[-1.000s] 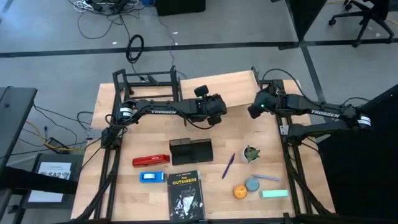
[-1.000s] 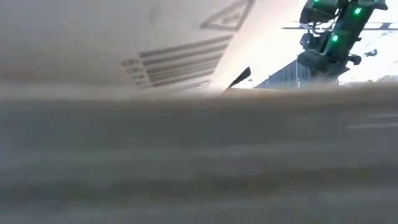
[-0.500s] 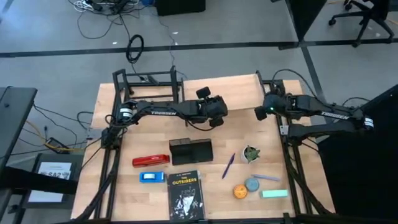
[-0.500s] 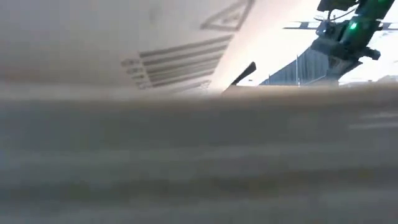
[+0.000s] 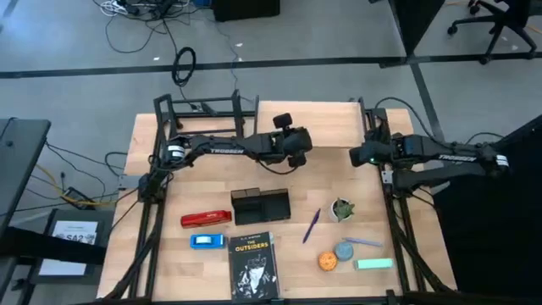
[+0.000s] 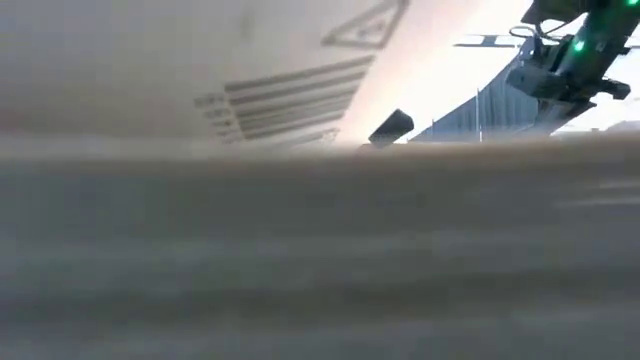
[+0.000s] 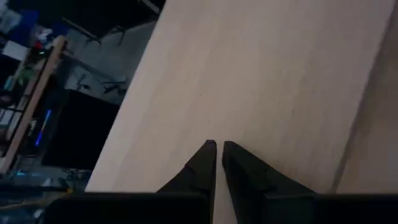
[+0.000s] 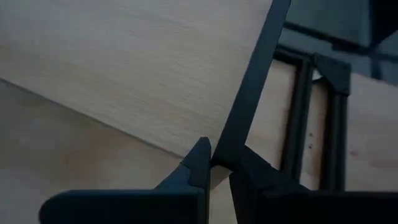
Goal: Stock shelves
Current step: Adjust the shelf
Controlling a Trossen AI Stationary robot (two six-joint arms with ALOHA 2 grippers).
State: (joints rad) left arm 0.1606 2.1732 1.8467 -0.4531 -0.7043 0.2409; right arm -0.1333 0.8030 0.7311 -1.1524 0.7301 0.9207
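The plank shelf [image 5: 305, 114] stands at the bench's [image 5: 169, 254] far edge; the right gripper [image 8: 214, 165] has its fingers pinched on a thin black leg [image 8: 252, 87], probably to steady it; the left gripper [image 7: 217, 155], fingers nearly closed and empty, rests over the plank top.

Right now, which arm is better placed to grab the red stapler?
Left. The red stapler lies on that arm's side; the left pincer is empty, while the right pincer grips the shelf's black leg.
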